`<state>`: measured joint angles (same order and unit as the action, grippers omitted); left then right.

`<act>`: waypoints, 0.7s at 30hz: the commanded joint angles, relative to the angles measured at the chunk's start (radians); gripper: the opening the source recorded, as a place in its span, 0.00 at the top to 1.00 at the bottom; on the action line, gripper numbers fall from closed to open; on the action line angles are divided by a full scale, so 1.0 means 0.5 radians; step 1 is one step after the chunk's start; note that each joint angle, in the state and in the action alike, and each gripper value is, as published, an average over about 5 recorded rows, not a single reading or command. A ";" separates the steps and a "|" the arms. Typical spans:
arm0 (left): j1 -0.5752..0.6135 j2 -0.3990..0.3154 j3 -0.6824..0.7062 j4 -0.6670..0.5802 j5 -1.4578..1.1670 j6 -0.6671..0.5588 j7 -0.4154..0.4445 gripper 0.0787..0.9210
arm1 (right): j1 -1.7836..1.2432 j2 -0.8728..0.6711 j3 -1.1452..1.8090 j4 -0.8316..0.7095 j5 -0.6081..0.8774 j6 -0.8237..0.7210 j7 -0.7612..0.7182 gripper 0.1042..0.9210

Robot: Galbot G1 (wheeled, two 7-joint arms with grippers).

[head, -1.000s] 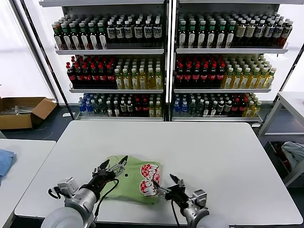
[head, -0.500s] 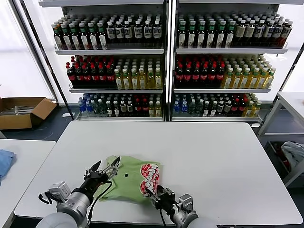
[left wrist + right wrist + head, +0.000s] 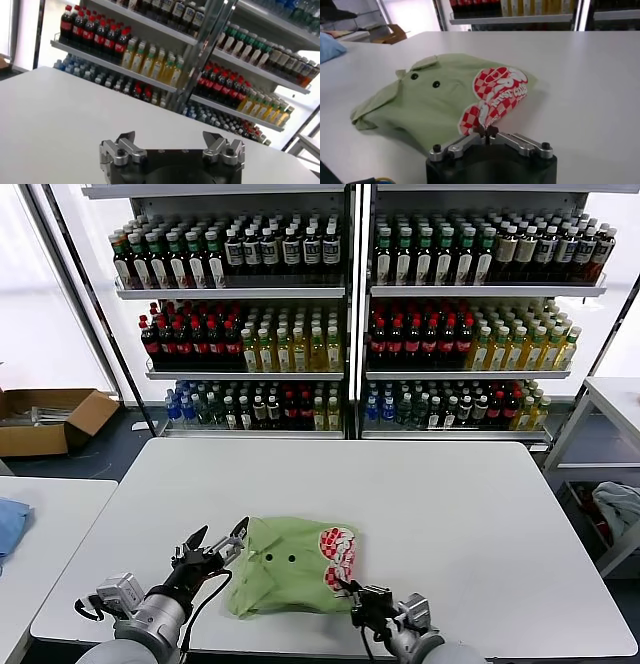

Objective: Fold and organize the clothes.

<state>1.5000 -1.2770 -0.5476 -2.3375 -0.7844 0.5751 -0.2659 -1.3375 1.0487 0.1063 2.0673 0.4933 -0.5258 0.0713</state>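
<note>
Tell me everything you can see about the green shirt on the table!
The green shirt is a light green polo of soft-looking fabric, folded into a rumpled bundle near the front edge of the white table. Its collar, two small dark buttons and a red-and-white checkered print face up. The right gripper is shut on the hem by the print. The left gripper is open beside the collar end; whether it touches the cloth is unclear.

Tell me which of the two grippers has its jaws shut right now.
The right gripper, jaws shut on the near edge of the green polo shirt. The left gripper stands open beside the shirt's collar end.
</note>
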 commanded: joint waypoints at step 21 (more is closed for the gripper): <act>0.035 -0.005 0.008 -0.049 0.050 0.002 0.070 0.12 | -0.307 -0.010 0.522 0.357 -0.151 0.181 -0.158 0.48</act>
<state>1.5156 -1.2814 -0.5467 -2.3525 -0.7620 0.5756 -0.2349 -1.5655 0.9547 0.4531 2.2046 0.4329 -0.4892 -0.0319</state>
